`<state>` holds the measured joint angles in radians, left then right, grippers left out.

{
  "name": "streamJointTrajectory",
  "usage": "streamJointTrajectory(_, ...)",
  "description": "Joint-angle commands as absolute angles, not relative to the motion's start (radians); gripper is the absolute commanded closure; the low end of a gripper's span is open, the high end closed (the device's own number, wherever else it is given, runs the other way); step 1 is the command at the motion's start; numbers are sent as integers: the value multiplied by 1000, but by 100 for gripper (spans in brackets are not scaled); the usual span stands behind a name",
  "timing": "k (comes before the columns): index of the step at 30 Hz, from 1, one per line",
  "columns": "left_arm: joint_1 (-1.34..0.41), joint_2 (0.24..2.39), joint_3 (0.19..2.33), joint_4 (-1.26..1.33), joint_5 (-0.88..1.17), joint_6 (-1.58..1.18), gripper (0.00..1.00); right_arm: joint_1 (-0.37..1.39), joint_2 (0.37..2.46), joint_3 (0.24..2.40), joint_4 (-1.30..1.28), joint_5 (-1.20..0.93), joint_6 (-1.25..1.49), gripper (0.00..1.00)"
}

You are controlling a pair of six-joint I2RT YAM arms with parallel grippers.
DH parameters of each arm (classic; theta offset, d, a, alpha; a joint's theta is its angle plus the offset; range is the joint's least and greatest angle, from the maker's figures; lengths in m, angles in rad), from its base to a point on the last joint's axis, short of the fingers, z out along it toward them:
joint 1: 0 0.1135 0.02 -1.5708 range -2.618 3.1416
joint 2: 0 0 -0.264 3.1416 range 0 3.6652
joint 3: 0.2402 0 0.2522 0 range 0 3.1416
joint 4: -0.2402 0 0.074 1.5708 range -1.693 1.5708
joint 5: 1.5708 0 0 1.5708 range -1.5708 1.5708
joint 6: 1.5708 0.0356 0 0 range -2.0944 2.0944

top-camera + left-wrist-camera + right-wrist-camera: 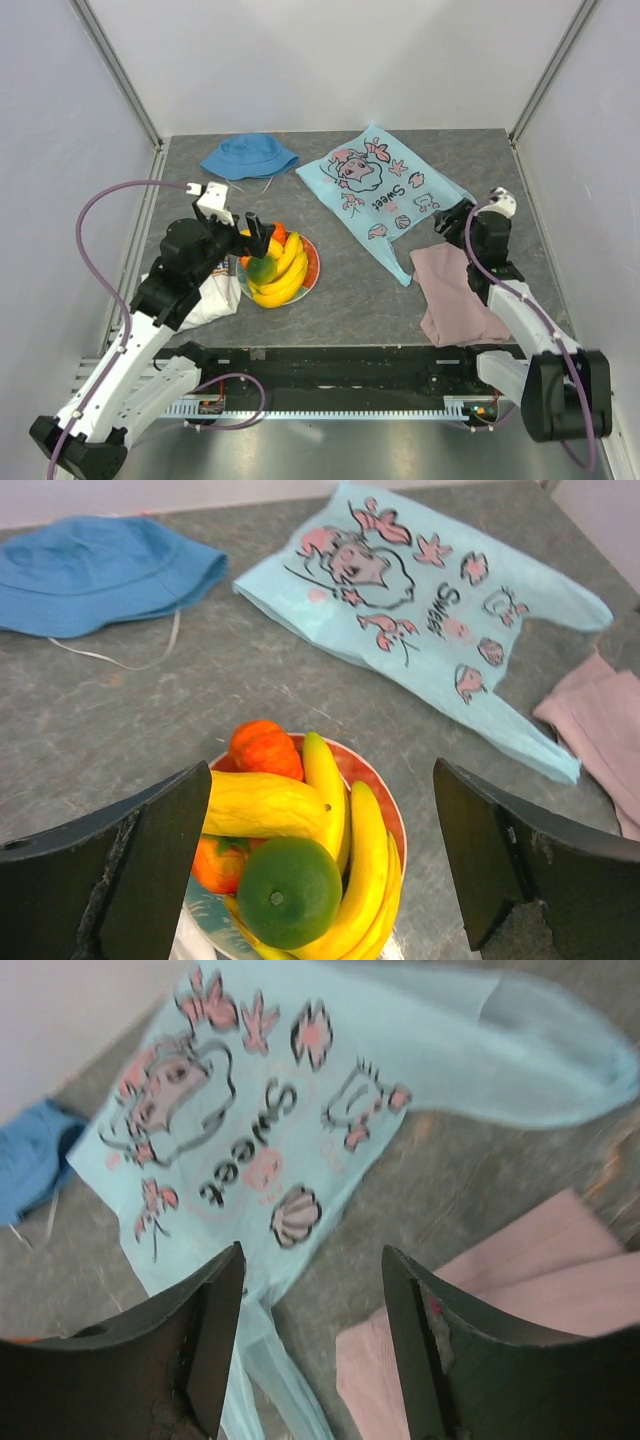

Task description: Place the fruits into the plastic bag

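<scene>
Yellow bananas (285, 272), a round green fruit (288, 892) and orange-red fruits (264, 747) lie on a red-rimmed plate (314, 268) left of centre. My left gripper (255, 232) hangs open high above the fruits, its fingers (150, 860) wide apart around them in the left wrist view. The light-blue plastic bag (380, 195) lies flat at the back centre, with one handle (395, 262) pointing toward me. My right gripper (452, 218) is open and empty above the bag's right edge; its fingers (205, 1335) straddle bare table between the bag (250, 1130) and a pink cloth.
A blue bucket hat (248, 155) lies at the back left. A pink cloth (450, 292) lies under my right arm. A white cloth (210, 295) lies beside the plate under my left arm. Grey walls close in the sides and back.
</scene>
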<state>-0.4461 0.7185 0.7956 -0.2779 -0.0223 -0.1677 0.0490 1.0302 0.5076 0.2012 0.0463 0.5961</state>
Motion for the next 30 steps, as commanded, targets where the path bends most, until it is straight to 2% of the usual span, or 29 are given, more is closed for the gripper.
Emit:
streamJointTrajectory(1,-443,749,831,-265,52,-113,1,136,1150,571,209,24,650,36)
streamJointTrajectory(7,-445,759,812,-273,60,-107,1,179,1313,572,301,3,750,37)
streamJointTrajectory(19,-443,752,796,-278,93,-113,1,195,1486,549,506,76,883,46)
streamJointTrajectory(30,-443,742,793,-278,117,-121,1,195,1614,589,552,140,923,50)
